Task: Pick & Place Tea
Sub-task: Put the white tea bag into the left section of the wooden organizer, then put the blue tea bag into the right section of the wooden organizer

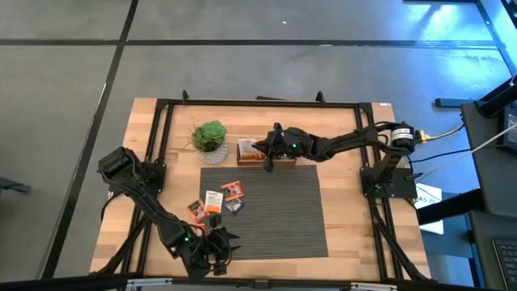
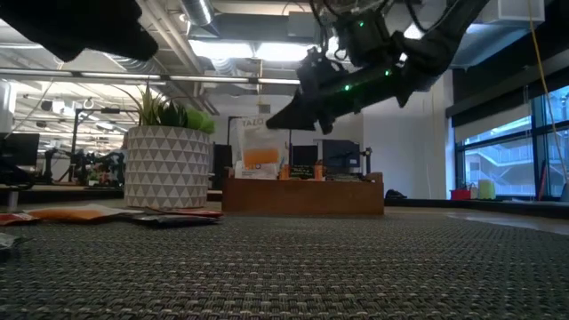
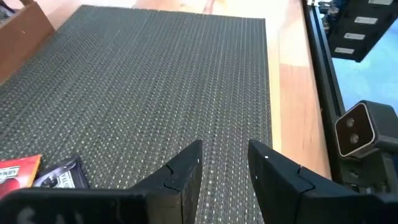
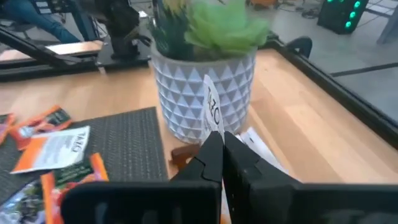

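Several tea sachets [image 1: 218,200], orange-red, white and dark, lie flat on the left part of the grey woven mat [image 1: 275,210]. The brown wooden tray [image 1: 283,160] stands at the mat's far edge, with white sachets in its left compartment. My right gripper [image 4: 217,134] hangs over that compartment, pointing toward the potted plant [image 4: 205,62], shut on a white tea sachet [image 2: 260,151]. My left gripper [image 3: 224,163] hovers open above the mat's near edge with nothing between its fingers. A red sachet [image 3: 18,171] and a dark one [image 3: 62,176] lie beside it. My right gripper pinches the white sachet by one edge [image 4: 215,127] between its two fingertips, coming nearly level from the table's right side. The sachet stands on edge beyond the tips and hangs down into the tray's left compartment. The tray's front wall hides its lower edge.
The potted plant [image 1: 212,137] in its white patterned pot stands just left of the tray, close before my right fingertips. A black frame [image 1: 161,105] runs round the table's edges. The right half of the mat [image 3: 155,74] is bare.
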